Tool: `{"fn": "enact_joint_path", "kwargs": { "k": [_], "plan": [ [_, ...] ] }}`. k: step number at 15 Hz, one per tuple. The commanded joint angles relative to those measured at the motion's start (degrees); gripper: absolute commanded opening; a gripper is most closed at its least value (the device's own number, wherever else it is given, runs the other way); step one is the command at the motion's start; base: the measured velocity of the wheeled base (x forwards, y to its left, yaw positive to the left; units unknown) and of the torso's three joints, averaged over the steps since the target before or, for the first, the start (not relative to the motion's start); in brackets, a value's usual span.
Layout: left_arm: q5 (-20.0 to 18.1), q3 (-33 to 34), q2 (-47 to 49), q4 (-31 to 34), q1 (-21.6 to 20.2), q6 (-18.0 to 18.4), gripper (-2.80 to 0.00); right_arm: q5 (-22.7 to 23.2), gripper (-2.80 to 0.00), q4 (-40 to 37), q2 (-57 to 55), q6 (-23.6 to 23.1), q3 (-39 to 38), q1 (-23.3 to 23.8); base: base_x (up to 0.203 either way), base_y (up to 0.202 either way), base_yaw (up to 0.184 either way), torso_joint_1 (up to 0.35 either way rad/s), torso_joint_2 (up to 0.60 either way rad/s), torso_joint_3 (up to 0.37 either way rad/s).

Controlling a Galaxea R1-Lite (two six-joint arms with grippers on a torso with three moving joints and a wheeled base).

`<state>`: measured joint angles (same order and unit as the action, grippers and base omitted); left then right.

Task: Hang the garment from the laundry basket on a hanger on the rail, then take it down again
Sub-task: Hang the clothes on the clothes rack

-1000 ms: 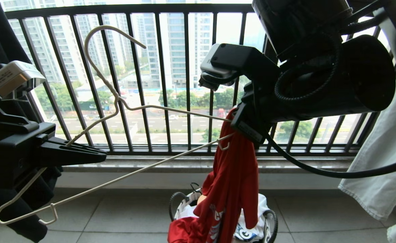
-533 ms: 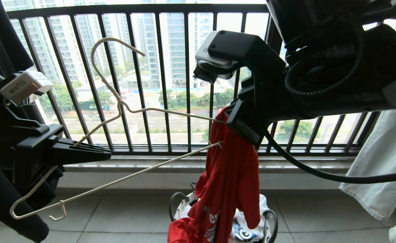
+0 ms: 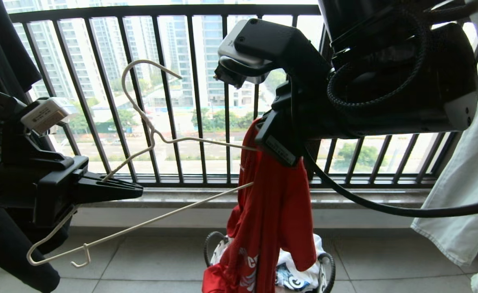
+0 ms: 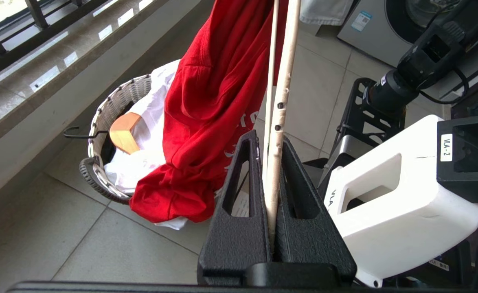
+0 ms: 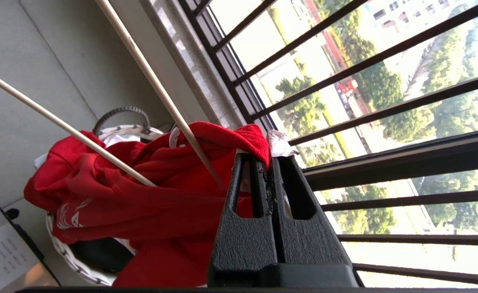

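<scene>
Red T-shirt (image 3: 271,203): collar pinched in right hand (image 5: 268,162), tail in laundry basket (image 4: 108,118). Wire hanger (image 3: 157,138): arm pinched in left hand (image 4: 272,191), far end inside collar. Advice: keep collar taut; feed hanger level.

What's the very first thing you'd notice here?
The bright red T-shirt dangles mid-picture from the right gripper, its end trailing into the white basket on the floor. On the left, the left gripper pinches a thin cream hanger, one end poking into the shirt.
</scene>
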<state>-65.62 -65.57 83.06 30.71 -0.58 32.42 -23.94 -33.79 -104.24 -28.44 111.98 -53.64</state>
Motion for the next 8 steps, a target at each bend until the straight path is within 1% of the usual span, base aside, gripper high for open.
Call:
{"fn": "enact_joint_path", "kwargs": {
  "k": [1,3,5,6,8],
  "plan": [
    [-0.09,0.00,2.62,-0.21,0.46,0.18,-2.80,-0.14,-2.80,0.56,-0.52,-0.21,-0.01,-0.64,0.000,0.000,0.000,0.000,0.00,0.000],
    [-0.07,0.58,3.67,-1.65,1.20,0.10,-2.80,-0.05,-2.80,2.98,-0.99,-0.23,-0.01,-1.56,0.000,0.000,0.000,0.000,0.00,0.000],
    [0.27,1.36,3.82,-1.69,3.39,0.10,-2.80,-0.05,-2.80,4.31,-1.57,-0.55,0.15,-1.82,0.000,0.000,0.000,0.000,0.00,0.000],
    [1.01,1.63,4.48,-1.70,4.34,0.10,-2.80,-0.05,-2.80,5.30,-1.58,-0.56,0.17,-1.91,0.000,0.000,0.000,0.000,0.00,0.000],
    [1.60,1.68,6.17,-1.98,5.46,0.05,-2.80,0.04,-2.80,6.41,-1.78,-0.56,0.17,-2.43,0.000,0.000,0.000,0.000,0.00,0.000]
  ]
}}
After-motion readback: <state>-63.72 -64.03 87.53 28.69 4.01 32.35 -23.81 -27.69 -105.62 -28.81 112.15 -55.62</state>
